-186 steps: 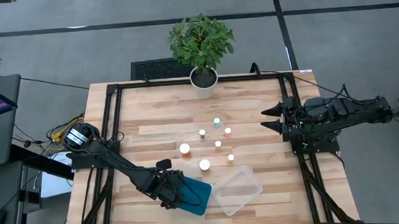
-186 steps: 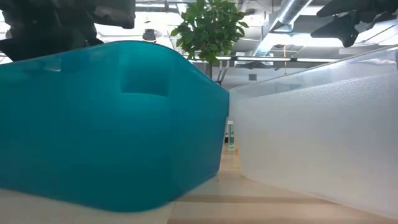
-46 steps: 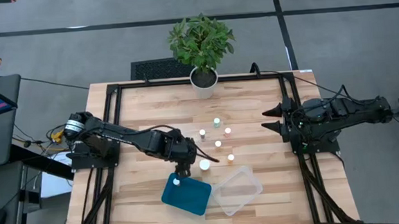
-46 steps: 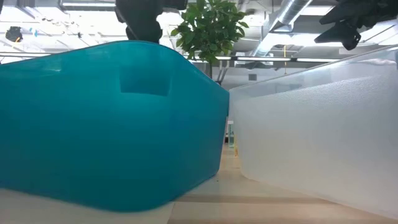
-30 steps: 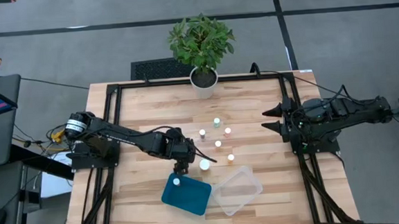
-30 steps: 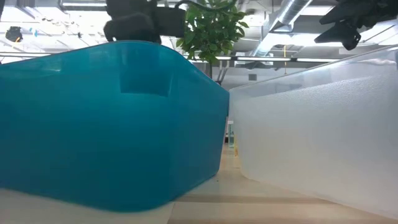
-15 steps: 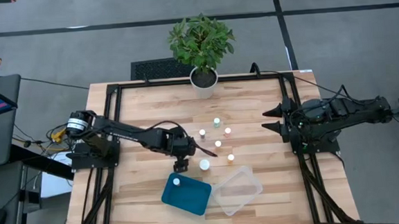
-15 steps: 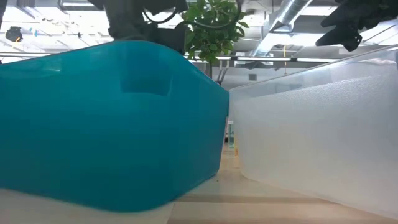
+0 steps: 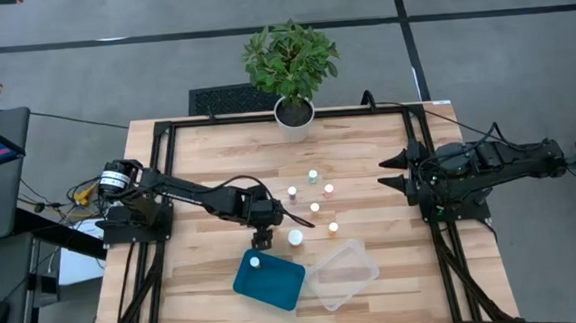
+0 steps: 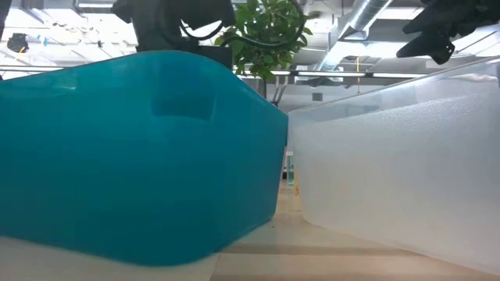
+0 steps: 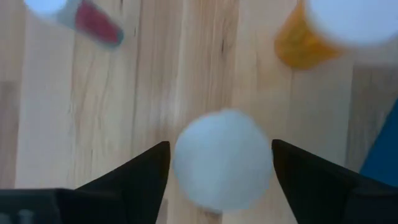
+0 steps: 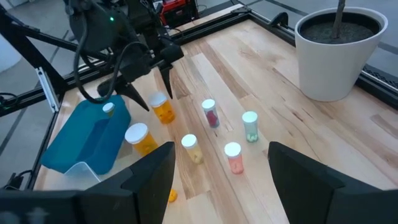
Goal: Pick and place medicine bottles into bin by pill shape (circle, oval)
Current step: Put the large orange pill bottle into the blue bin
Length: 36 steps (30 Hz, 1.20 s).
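So we had the left gripper (image 9: 263,220) down over the middle of the table (image 9: 208,166), fingers (image 11: 134,180) spread wide on either side of a wide orange bottle (image 11: 222,158); its white cap sat right between them, though we couldn't tell if they touched it; from the right wrist view the same bottle (image 12: 163,107) stood upright under the two dark tips. Just right of it and a bit nearer stood the other wide orange bottle (image 9: 295,237); farther right and back was a loose cluster of small ones: a red-filled bottle (image 12: 210,112), a greenish bottle (image 12: 250,125), a pinkish bottle (image 12: 232,155), a pale yellow bottle (image 12: 191,148) and a small orange bottle (image 9: 333,227), all apart from each other. One small bottle (image 9: 255,263) already sat in the blue bin (image 9: 281,287) at the near edge; the clear bin (image 9: 345,276) sat just right of it, the two close together in the low view. The right gripper (image 9: 387,172) hung at the right side of the table with its fingers apart and nothing between them; a potted plant (image 9: 290,61) stood at the far edge.
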Motion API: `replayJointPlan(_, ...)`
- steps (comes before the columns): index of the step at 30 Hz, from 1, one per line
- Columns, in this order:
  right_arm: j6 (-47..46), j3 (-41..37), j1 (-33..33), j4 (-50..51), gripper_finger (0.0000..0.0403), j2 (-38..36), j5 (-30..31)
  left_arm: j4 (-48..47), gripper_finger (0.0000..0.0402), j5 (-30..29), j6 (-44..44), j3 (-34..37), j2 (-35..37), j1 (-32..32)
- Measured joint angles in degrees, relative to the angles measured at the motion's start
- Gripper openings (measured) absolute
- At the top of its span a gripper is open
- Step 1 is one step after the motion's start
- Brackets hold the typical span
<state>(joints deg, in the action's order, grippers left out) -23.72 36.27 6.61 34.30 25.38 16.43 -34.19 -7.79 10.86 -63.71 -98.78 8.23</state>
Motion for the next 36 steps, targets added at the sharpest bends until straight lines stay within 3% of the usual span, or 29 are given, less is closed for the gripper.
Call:
replayJointPlan(10, -0.4, 0.0, 0.0, 0.0, 0.0271, 0.0, 0.1, 0.8, 0.0194, 0.5, 0.8, -0.4, -0.7, 0.0)
replayJointPlan(17, -0.4, 0.0, 0.0, 0.0, 0.0271, 0.0, 0.1, -1.1, 0.0200, -0.5, 2.3, -3.0, -0.6, 0.0)
replayJointPlan(26, -0.3, 0.0, 0.0, 0.0, 0.0271, 0.0, 0.1, -14.5, 0.0201, -0.6, 5.1, -17.9, -0.6, 2.0)
replayJointPlan(32, -0.2, 0.0, 0.0, 0.0, 0.0271, 0.0, 0.1, -23.0, 0.0213, -3.5, 11.9, -29.9, -0.5, 9.4)
replayJointPlan(36, -0.3, 0.0, 0.0, 0.0, 0.0271, 0.0, 0.1, -26.0, 0.0214, -7.3, 20.4, -33.4, -0.4, 16.3)
